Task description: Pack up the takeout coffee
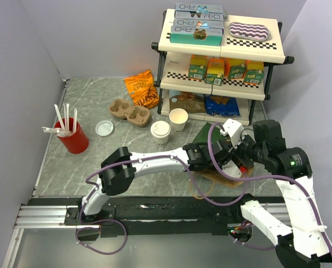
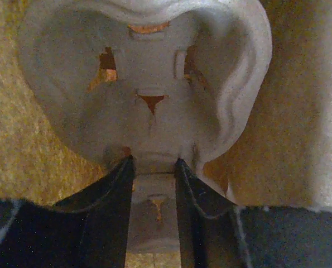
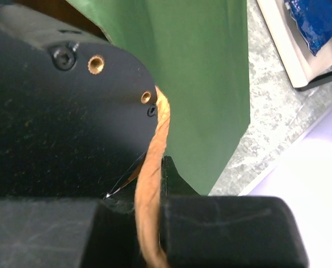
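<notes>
The takeout coffee (image 1: 160,133), a cream cup with a white lid, stands on the table apart from both grippers. A green paper bag (image 1: 206,135) lies to its right. My left gripper (image 1: 219,159) reaches into the bag's mouth. In the left wrist view this gripper (image 2: 154,173) is shut on the middle ridge of a moulded-pulp cup carrier (image 2: 149,100), with brown bag lining around it. My right gripper (image 3: 152,212) is shut on the bag's twisted paper handle (image 3: 154,151), beside the green bag wall (image 3: 205,78). Seen from above, the right gripper (image 1: 241,159) sits at the bag's right edge.
A lidless cream cup (image 1: 178,119) stands just behind the coffee. Left of it lie a second brown carrier (image 1: 129,111), a loose white lid (image 1: 104,128) and a red cup of stirrers (image 1: 72,135). An orange snack bag (image 1: 142,88) and a stocked shelf (image 1: 219,56) stand at the back.
</notes>
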You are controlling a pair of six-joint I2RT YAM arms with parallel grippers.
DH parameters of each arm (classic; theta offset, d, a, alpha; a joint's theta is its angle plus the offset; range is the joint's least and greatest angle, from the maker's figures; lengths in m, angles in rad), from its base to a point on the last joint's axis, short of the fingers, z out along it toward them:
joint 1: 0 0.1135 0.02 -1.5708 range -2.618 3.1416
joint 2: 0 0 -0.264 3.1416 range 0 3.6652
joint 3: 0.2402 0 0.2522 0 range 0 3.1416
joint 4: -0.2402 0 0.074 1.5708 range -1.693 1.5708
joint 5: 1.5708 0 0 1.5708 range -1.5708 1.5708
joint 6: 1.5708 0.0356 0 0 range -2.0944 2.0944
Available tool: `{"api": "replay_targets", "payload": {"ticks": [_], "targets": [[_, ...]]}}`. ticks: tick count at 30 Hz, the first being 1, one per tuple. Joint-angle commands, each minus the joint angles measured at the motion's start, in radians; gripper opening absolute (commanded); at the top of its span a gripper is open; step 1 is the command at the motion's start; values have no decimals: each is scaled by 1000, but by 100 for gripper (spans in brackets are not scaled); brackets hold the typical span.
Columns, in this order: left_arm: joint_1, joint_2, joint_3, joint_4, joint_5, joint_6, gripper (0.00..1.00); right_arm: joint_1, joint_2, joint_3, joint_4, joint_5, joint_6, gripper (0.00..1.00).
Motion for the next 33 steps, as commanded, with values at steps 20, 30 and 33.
{"api": "replay_targets", "payload": {"ticks": [20, 30, 33], "targets": [[-17, -22, 15, -17, -177, -140, 1, 20, 7, 29, -182, 12, 51, 32], [-16, -25, 15, -40, -172, -150, 1, 20, -26, -27, -187, 111, 56, 36], [-14, -23, 12, -46, -172, -157, 1, 21, -30, -19, -210, 106, 48, 36]]}}
